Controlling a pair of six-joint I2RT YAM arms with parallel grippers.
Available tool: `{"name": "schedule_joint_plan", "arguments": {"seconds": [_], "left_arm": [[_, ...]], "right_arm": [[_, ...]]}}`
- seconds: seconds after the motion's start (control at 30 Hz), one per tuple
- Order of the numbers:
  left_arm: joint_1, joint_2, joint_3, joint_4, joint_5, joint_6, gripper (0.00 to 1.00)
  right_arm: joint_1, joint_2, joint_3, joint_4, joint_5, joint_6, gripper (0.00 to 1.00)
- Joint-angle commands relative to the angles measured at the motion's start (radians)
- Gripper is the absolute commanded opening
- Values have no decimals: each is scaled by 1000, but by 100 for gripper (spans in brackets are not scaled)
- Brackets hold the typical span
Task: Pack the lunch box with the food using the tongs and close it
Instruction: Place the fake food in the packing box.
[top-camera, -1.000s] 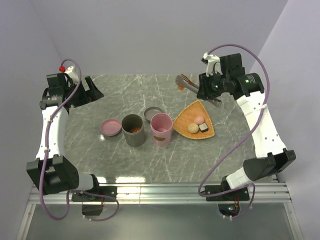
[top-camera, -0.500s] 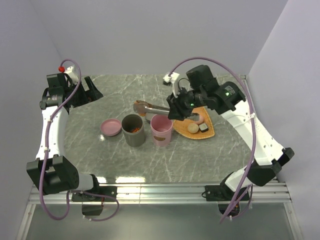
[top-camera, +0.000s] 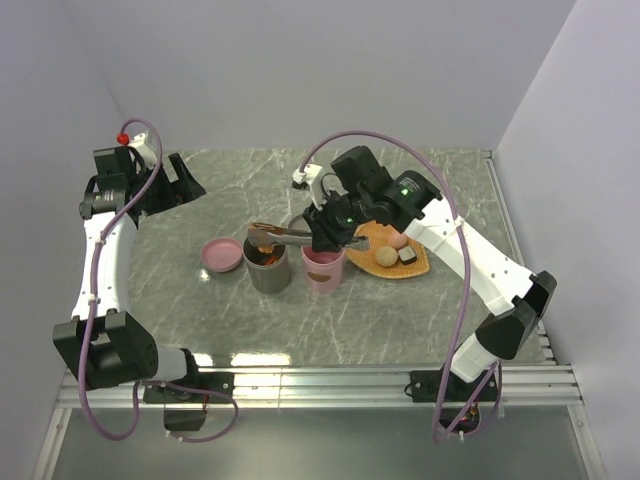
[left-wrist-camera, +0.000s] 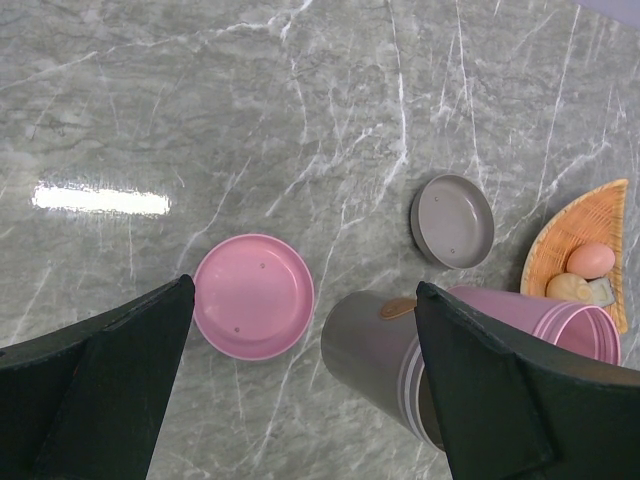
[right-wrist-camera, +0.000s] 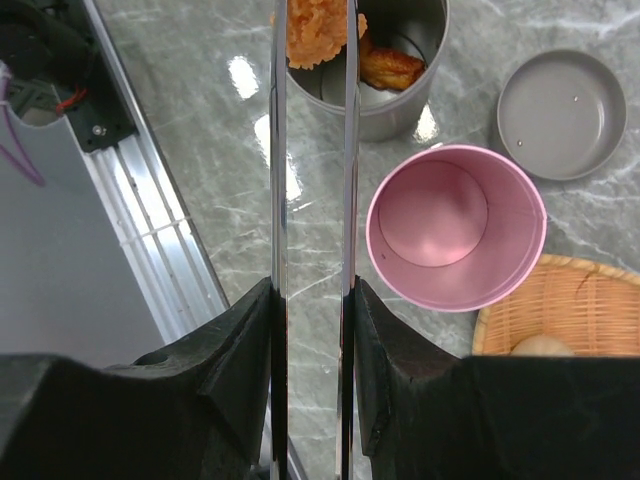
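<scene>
My right gripper (top-camera: 322, 232) (right-wrist-camera: 313, 290) is shut on the silver tongs (top-camera: 290, 233) (right-wrist-camera: 279, 150). Their tips pinch an orange-brown food piece (top-camera: 263, 238) (right-wrist-camera: 315, 35) just above the open grey container (top-camera: 266, 268) (right-wrist-camera: 400, 110), which holds a sausage-like bit (right-wrist-camera: 392, 68). Next to it stands the empty pink container (top-camera: 323, 265) (right-wrist-camera: 455, 225). A pink ball (top-camera: 398, 240), a beige ball (top-camera: 386, 256) and a dark block (top-camera: 407, 255) lie on the orange woven tray (top-camera: 372, 245). At the far left my left gripper (top-camera: 185, 185) (left-wrist-camera: 303, 290) hangs open, holding nothing.
A pink lid (top-camera: 222, 254) (left-wrist-camera: 252, 297) lies left of the grey container. A grey lid (right-wrist-camera: 560, 115) (left-wrist-camera: 452, 220) lies behind the two containers. A metal rail (top-camera: 320, 378) runs along the table's near edge.
My right arm has swung left from the back right, over the tray, to above the grey container, carrying the tongs and the food piece. The left arm has not moved.
</scene>
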Motion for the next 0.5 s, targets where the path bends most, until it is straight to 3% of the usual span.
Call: {"name": "schedule_joint_plan", "arguments": {"seconds": [0.0,0.47], "left_arm": [[5,-28,-5,9,-3,18,99],[4,-25,-5,11,-2,18,99]], "right_arm": [[6,-24,-14,107,15,21,19],[9,3,-56,110,41,8,39]]}}
